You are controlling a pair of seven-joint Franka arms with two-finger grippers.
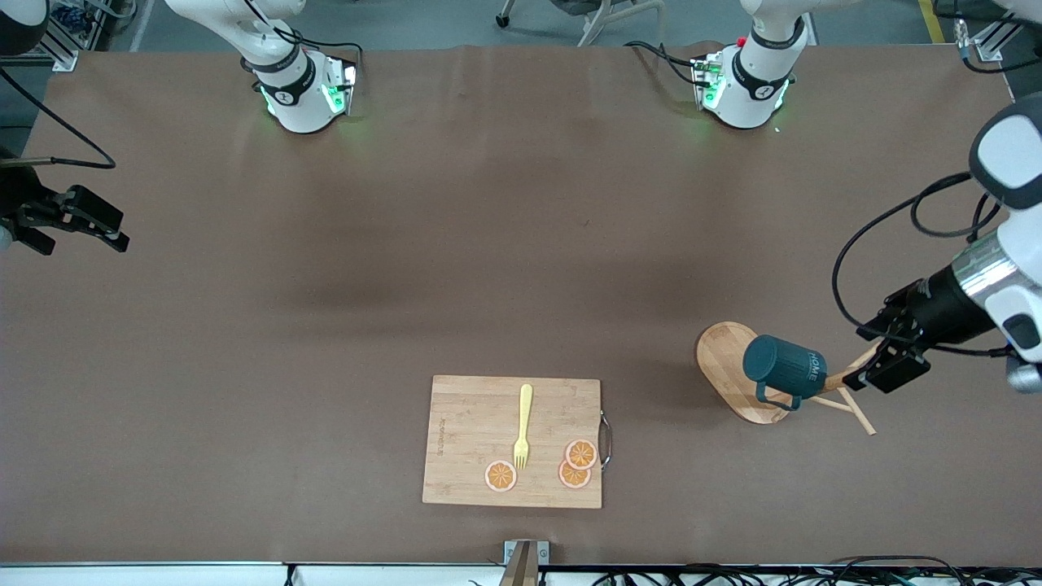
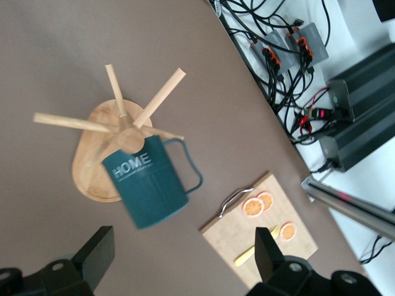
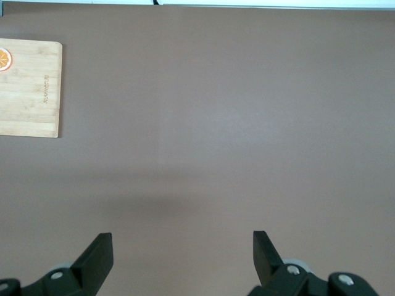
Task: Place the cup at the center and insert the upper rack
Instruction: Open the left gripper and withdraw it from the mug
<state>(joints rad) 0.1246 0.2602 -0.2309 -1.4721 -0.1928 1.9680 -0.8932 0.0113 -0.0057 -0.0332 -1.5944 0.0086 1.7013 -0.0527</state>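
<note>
While hung on rack (image 1: pixel 737 370), ribbed teal cup (image 1: pixel 785 368)

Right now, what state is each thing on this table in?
cup: hanging on a peg of the rack
upper rack: upright on the table
fork: flat on the cutting board
left gripper: open, above the rack
right gripper: open, waiting

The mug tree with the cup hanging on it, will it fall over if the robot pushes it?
Probably it tips easily: the mug tree is a tall post on a small oval base, with the cup hanging off one side. The cup only hooks on a thin peg, so it might swing or slip off. It looks stiff, light wood.
</note>
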